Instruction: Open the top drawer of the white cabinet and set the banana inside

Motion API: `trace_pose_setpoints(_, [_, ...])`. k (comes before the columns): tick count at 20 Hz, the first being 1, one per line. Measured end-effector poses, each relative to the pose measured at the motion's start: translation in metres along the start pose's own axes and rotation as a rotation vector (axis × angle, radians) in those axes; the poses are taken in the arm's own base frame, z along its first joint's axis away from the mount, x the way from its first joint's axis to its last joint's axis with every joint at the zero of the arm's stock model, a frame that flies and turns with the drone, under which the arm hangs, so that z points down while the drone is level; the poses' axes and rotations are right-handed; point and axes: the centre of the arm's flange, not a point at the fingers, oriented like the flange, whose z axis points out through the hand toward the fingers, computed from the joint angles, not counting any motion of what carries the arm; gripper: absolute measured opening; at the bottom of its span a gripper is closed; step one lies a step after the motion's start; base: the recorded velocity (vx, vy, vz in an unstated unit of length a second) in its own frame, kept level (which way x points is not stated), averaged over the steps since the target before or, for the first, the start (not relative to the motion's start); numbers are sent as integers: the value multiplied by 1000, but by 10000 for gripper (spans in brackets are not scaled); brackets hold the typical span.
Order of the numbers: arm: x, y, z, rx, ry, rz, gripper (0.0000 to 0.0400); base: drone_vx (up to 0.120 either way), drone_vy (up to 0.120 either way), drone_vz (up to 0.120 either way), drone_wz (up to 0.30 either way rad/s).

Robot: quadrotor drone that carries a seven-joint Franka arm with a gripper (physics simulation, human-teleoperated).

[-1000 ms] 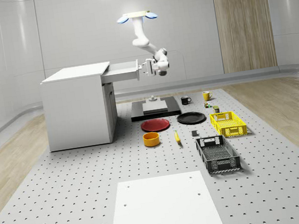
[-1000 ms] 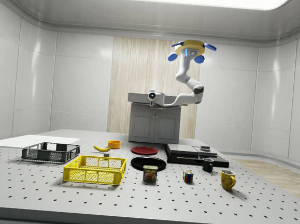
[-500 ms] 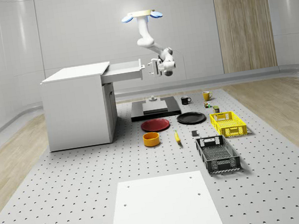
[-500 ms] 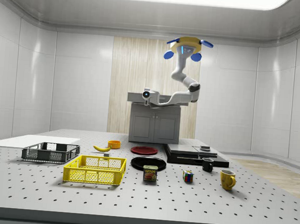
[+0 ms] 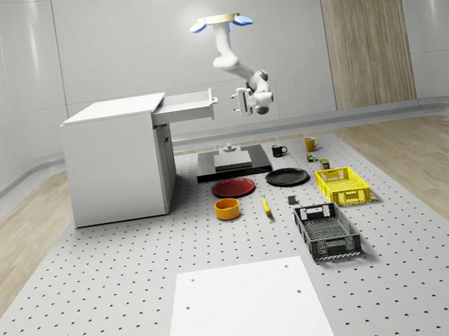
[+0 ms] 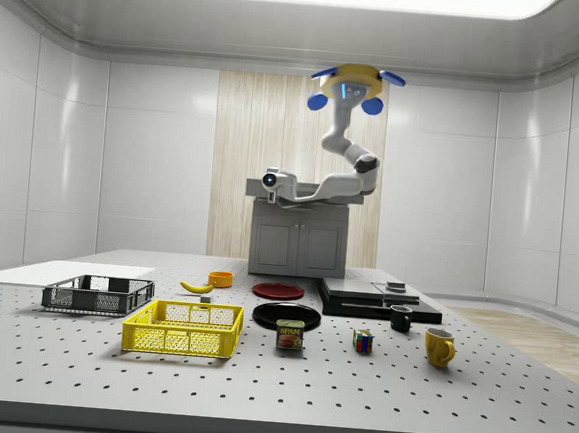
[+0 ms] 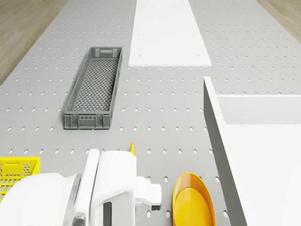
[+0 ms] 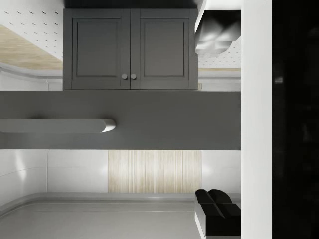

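The white cabinet point(image 5: 117, 158) stands at the whole-scene view's left with its top drawer point(image 5: 186, 106) pulled out. The drawer's bare inside point(image 7: 263, 155) lies below the drone. The banana point(image 5: 266, 206) lies on the table beside an orange bowl point(image 5: 227, 209); the side view has the banana point(image 6: 197, 286) in front of the cabinet point(image 6: 298, 237). The drone point(image 5: 221, 21) hovers high, right of the drawer front. My gripper point(image 5: 242, 102) is open, level with the drawer front and a short gap away, holding nothing. The wrist view faces the drawer handle point(image 8: 57, 125) with my fingers point(image 8: 217, 30) spread.
On the table are a red plate point(image 5: 233, 187), a black plate point(image 5: 287, 177), a yellow basket point(image 5: 342, 185), a grey crate point(image 5: 326, 230), two mugs point(image 5: 278, 150) and a black platform point(image 5: 233, 163). A white panel point(image 5: 244, 313) lies at the near edge.
The gripper has let go of the drawer handle and backed off toward the whole-scene view's right. The drone shifted the same way. The drawer stays pulled out.
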Motion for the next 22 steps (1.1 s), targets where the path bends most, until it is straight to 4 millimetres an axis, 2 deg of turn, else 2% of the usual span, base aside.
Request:
trace_pose_setpoints(4, [44,43,22,429,-435,-10,400,120,120,0,0])
trace_pose_setpoints(9, [68,66,57,743,-748,-12,400,120,120,0,0])
trace_pose_setpoints(13, [74,72,73,862,-864,-12,400,120,120,0,0])
trace_pose_setpoints(15, [75,73,77,897,-897,-11,400,120,20,-20,0])
trace_pose_setpoints(22, [77,75,85,955,-951,-10,400,120,0,-120,0])
